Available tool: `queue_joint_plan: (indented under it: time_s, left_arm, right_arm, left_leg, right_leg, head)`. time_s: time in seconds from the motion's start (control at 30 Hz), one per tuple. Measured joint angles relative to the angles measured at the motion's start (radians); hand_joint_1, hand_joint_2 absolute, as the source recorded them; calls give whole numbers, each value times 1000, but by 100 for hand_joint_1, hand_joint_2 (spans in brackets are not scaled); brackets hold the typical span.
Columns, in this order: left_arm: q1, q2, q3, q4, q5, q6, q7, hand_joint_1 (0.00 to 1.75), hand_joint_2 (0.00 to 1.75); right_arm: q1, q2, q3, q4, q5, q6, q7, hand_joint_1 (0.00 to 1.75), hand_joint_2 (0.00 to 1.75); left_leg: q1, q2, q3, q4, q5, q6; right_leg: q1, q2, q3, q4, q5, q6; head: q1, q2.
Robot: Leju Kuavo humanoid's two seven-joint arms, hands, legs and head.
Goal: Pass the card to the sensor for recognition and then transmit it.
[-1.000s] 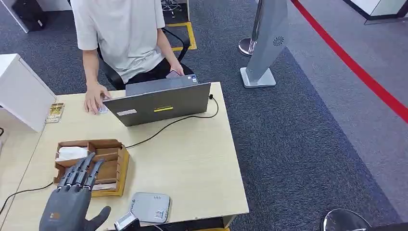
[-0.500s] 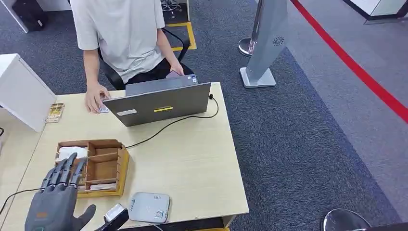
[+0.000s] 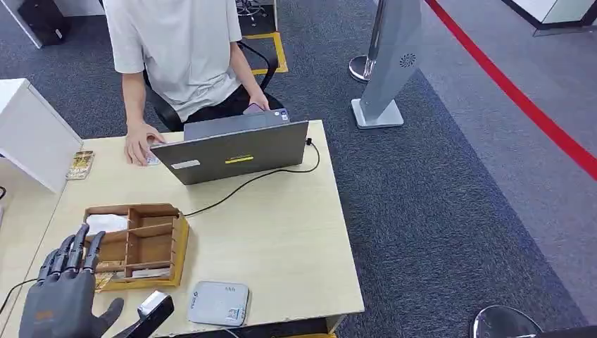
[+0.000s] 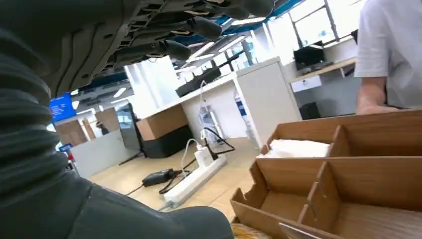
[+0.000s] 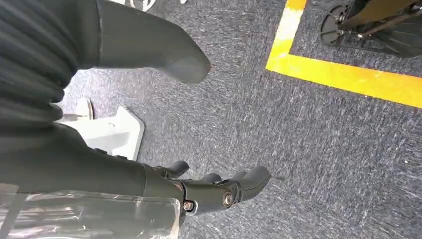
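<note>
My left hand [image 3: 62, 299] hovers over the table's near left corner with its fingers spread and nothing in it, just beside the wooden organiser box [image 3: 144, 239]. A yellow patterned card [image 3: 105, 281] lies at the box's near left corner, close to my fingertips. The grey-white sensor pad [image 3: 220, 303] lies flat by the front edge, to the right of the box. In the left wrist view my hand [image 4: 99, 45] fills the left side and upper left, with the organiser box [image 4: 348, 169] at the lower right. My right hand [image 5: 99, 149] hangs over the carpet, holding nothing.
A person sits behind the open laptop [image 3: 232, 151], one hand [image 3: 139, 146] resting on the table. Another yellow card [image 3: 81, 164] lies beside a white box [image 3: 35, 134]. The laptop's black cable [image 3: 253, 179] crosses the tabletop. A grey stand [image 3: 387, 63] rises on the carpet.
My left hand has drawn back from over the organiser box toward the near left corner, uncovering the yellow card at the box's corner. The person and the sensor pad have not moved.
</note>
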Motion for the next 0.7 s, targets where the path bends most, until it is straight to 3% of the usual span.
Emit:
queue_joint_plan:
  time_s: [0.33,0.7]
  left_arm:
    - [-28,-72,56,96,-45,48,-80,0,175]
    - [-39,-100,63,146,-45,48,-87,0,175]
  right_arm:
    - [-1,0,10,0,0,-1,-2,0,175]
    - [-2,0,21,0,0,1,-2,0,175]
  left_leg:
    - [0,0,0,0,0,0]
    - [0,0,0,0,0,0]
  right_leg:
    - [0,0,0,0,0,0]
    - [0,0,0,0,0,0]
  head:
    - [0,0]
    - [0,0]
